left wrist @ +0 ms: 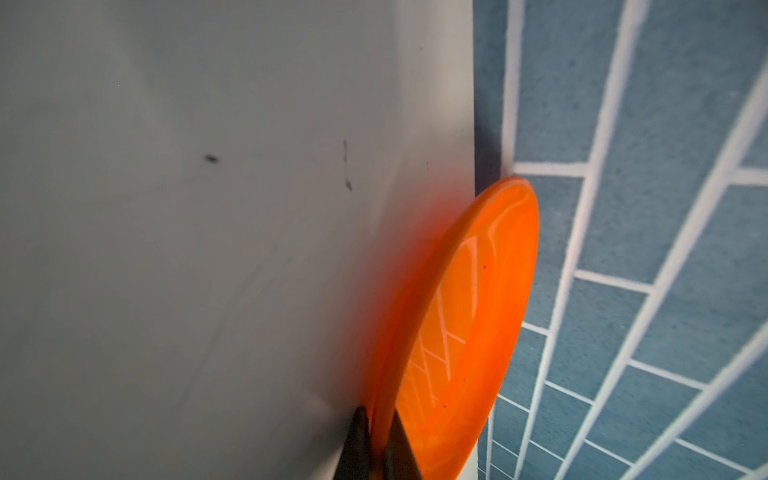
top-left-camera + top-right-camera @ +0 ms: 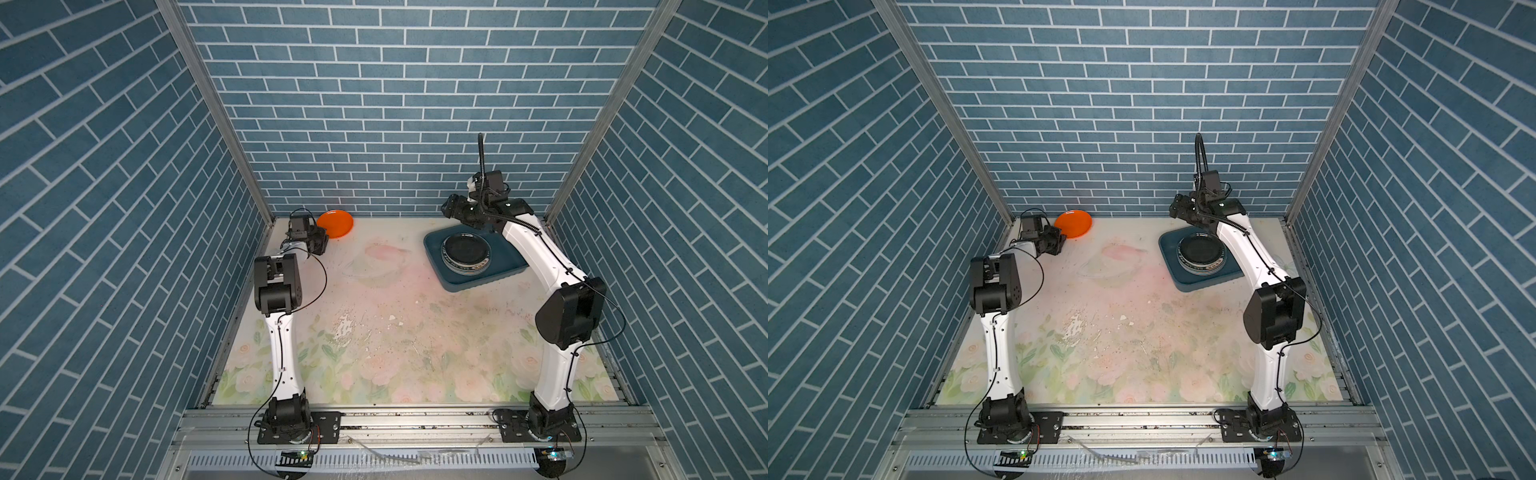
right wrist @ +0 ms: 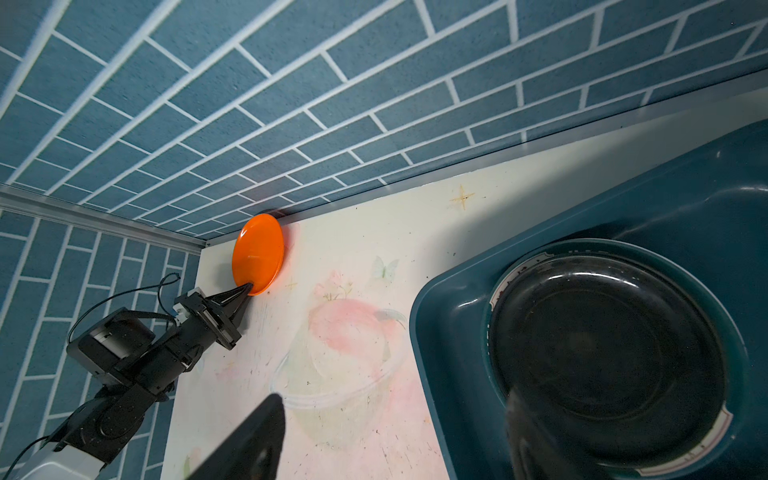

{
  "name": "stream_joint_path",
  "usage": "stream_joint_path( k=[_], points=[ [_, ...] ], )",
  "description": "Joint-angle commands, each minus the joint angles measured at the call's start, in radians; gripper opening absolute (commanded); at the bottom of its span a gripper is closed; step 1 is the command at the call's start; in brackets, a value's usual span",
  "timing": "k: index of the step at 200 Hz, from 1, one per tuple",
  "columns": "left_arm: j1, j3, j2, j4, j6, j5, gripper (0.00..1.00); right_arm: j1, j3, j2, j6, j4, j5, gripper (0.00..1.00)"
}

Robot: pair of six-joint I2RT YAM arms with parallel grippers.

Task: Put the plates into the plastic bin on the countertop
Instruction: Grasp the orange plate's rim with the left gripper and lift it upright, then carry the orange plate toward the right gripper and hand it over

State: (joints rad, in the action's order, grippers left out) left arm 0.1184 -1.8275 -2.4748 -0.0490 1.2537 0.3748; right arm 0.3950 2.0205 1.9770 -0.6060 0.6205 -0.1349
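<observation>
Left claw (image 3: 249, 288) pinches rim of the orange plate (image 2: 335, 223), prob. tight. Bin (image 2: 478, 283) is far to the right, by wide-open right claw (image 2: 448, 208).

In both top views a plate (image 2: 335, 223) stands tilted at the upper left of the countertop (image 2: 374, 332), its far edge at the back wall (image 2: 395, 124). The bin (image 2: 478, 282) lies at the upper right, well apart. A stack of plates (image 2: 465, 252) rests inside the bin.
</observation>
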Motion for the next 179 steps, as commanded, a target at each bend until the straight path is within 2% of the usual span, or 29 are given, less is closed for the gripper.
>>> stream_joint_path(
  k=[1,100,130,179],
  points=[
    [-0.005,0.063,0.056,0.032,-0.001,-0.010,0.04,0.007,-0.013,-0.020,-0.021,-0.017,0.001,0.83],
    [-0.029,0.441,0.391,-0.039,-0.036,0.078,0.01,0.007,-0.127,-0.047,-0.023,-0.087,-0.105,0.83],
    [-0.054,0.494,0.485,-0.005,-0.071,0.121,0.01,0.007,-0.141,-0.042,-0.030,-0.094,-0.141,0.82],
    [-0.117,0.503,0.621,0.092,-0.146,0.202,0.01,0.012,-0.158,-0.032,-0.046,-0.112,-0.229,0.74]
  ],
)
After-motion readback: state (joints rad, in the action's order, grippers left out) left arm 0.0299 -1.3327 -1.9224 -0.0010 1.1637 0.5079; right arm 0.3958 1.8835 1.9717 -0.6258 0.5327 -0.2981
